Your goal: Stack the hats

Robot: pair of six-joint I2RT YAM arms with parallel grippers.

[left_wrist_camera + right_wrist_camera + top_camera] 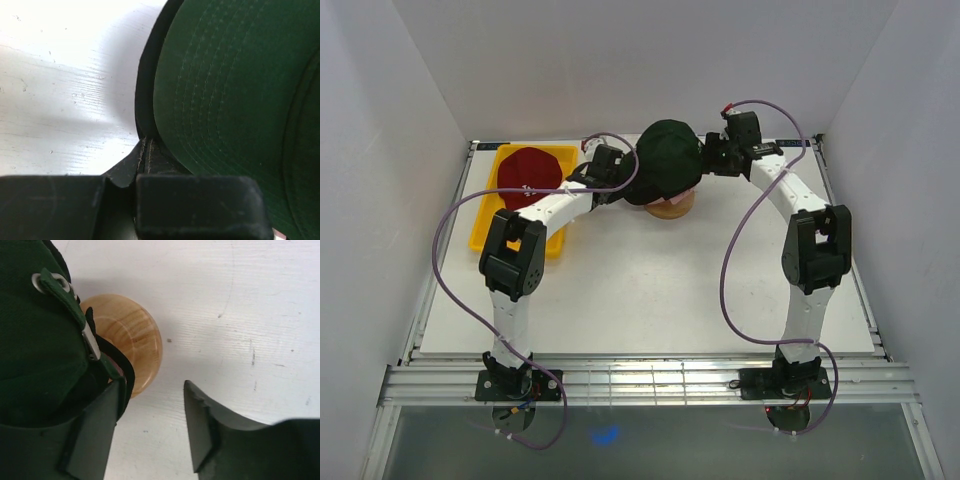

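Observation:
A dark green cap point(668, 152) sits on top of a black cap point(144, 100) on the wooden stand point(672, 208) at the back middle. A red cap point(528, 170) lies in the yellow tray point(485, 230). My left gripper point(620, 178) is at the left side of the stack, shut point(125, 200) on the black cap's brim, with the green brim point(225, 85) lying just above it. My right gripper point(710, 158) is open point(155, 410) at the back of the green cap point(35, 340). Its left finger point(95, 435) touches the cap's rear strap, and its right finger is free.
The wooden stand's base point(135, 335) shows under the caps' back edge. The yellow tray stands at the back left of the white table point(650, 290). White walls close in the back and both sides. Purple cables loop from both arms.

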